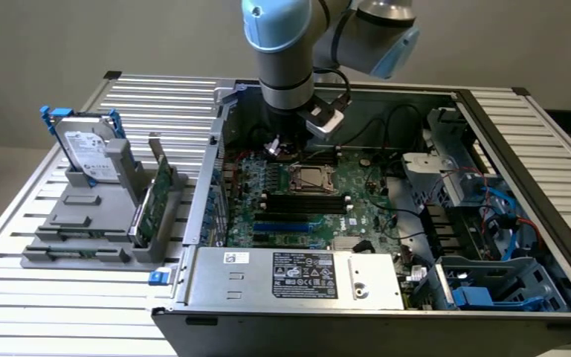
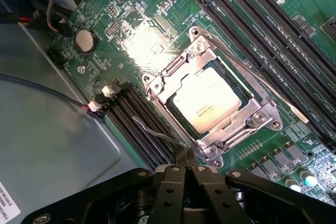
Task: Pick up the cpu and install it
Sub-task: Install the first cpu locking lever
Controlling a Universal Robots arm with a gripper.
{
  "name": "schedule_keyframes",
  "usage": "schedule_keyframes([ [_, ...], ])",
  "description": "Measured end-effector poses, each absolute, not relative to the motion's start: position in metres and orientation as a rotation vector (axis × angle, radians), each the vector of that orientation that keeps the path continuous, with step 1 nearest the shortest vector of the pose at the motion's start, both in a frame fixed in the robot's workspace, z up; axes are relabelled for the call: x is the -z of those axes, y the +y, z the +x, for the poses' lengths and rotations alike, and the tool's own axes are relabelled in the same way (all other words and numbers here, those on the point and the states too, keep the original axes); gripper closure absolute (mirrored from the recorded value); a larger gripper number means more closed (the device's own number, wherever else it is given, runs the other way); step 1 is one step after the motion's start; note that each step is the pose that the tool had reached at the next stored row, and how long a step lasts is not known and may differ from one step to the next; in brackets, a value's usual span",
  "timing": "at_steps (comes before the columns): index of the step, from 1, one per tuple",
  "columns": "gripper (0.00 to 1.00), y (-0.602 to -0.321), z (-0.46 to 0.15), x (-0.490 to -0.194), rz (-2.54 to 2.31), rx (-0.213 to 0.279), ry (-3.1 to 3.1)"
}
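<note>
Slatted metal worktop (image 1: 38,297) carries an open computer case (image 1: 206,193) lying on its side, so the green motherboard (image 1: 296,216) faces up and the arm can reach straight down into it. At about nine o'clock from the case in the exterior view, a grey holder (image 1: 87,230) props a hard drive (image 1: 87,152) and a green card (image 1: 157,197) upright, probably so each can be taken by its edge. The gripper (image 2: 184,170) hangs low inside the case near its far wall, and the socket (image 1: 312,178) lies at roughly five o'clock from it. The black fingers (image 2: 169,184) are pressed together with nothing between them. The cpu (image 2: 207,100) lies flat inside the socket's metal frame (image 2: 212,148), silvery top up and pale rim showing, apart from the fingertips and just beyond them. By how it lies, it looks seated rather than carried. The wrist view gives that detail most clearly, along with the thin latch lever (image 2: 252,72) angled beside the frame and the dark memory slots (image 2: 142,124). Whether the frame is latched I cannot tell. The exterior view adds the layout: holder, case walls and the arm's near-vertical reach.
</note>
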State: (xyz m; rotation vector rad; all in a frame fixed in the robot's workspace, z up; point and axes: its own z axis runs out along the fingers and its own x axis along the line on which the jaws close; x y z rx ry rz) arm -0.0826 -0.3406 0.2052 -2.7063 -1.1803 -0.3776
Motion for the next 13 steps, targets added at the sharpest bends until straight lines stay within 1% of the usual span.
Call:
schedule_keyframes([
  [13,0.89,-0.3405,-0.0778,-0.2029,-2.706,0.379,-1.176],
])
